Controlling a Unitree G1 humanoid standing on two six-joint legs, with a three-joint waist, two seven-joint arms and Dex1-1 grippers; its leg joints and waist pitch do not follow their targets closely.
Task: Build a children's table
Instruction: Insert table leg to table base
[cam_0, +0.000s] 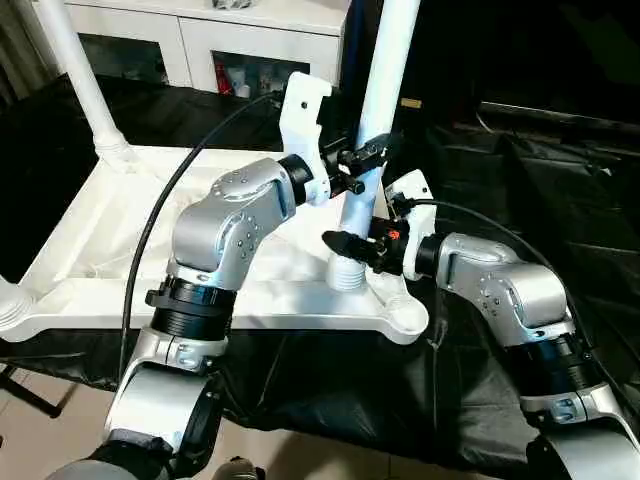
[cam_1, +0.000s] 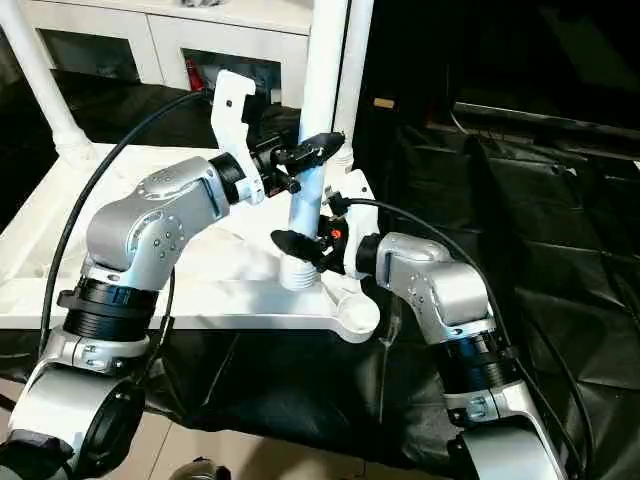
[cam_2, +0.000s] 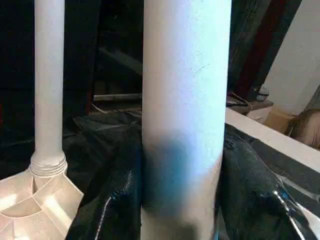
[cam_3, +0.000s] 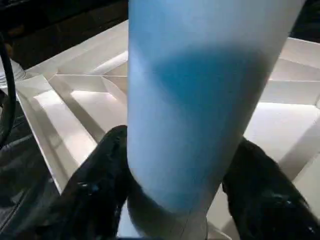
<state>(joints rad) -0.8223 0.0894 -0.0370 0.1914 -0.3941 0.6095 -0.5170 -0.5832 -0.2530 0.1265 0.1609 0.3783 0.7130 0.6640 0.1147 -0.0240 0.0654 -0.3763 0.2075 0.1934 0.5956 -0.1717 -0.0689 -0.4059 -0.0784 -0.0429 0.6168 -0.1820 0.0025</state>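
Observation:
The children's table top (cam_0: 100, 230) lies upside down on black cloth, ribbed side up. One white leg (cam_0: 385, 80) stands upright near the front right corner. Its threaded end (cam_0: 347, 272) rests on the underside just inward of the round corner socket (cam_0: 405, 318). My left gripper (cam_0: 362, 170) is shut on this leg partway up, with a black finger (cam_2: 107, 200) on each side. Lower down, my right gripper (cam_0: 352, 245) clasps the same leg just above the thread, its fingers (cam_3: 95, 190) pressed against both sides. Another leg (cam_0: 85, 80) stands in the back left corner.
A further leg base (cam_0: 10, 300) shows at the front left corner. A white cabinet (cam_0: 250, 40) stands behind the table top. Black cloth (cam_0: 560, 180) covers the area to the right. A black cable (cam_0: 160, 210) arcs over my left arm. Black cloth (cam_0: 60, 440) lies below the front edge.

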